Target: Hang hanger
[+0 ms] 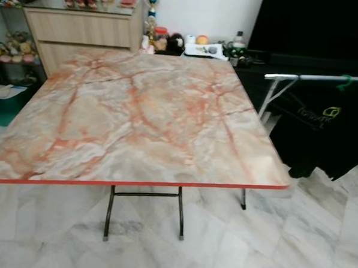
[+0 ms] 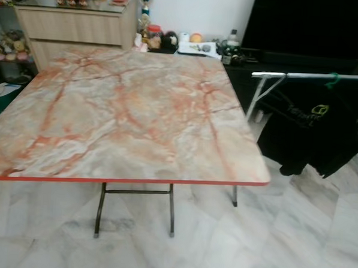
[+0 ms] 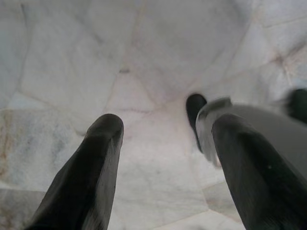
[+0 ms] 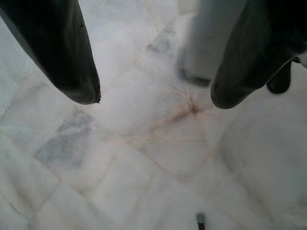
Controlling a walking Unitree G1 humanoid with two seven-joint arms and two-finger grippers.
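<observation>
Grippers first, nearest of all: left gripper (image 3: 158,158) and right gripper (image 4: 153,96) both hanging low over the pale marble floor (image 1: 294,236), fingers spread apart, holding nothing

Next out, folding table (image 1: 138,114) with a marbled orange top and red edge, standing on dark metal legs

Further right, silver clothes rail (image 1: 326,77), with a green hanger hook (image 1: 345,82) over it and a black shirt (image 1: 323,135) draped below

Probably light and stiff, that hanger, thin at the hook and easy to twist in smooth fingers; best taken at the neck just under the hook, or along a shoulder arm if bare

Hard to judge: body of the hanger buried under the shirt, rail cut off at the right edge, no loose hanger made out anywhere

Far back, wooden cabinet (image 1: 82,30) and a low shelf of small clutter, too blurred to name
</observation>
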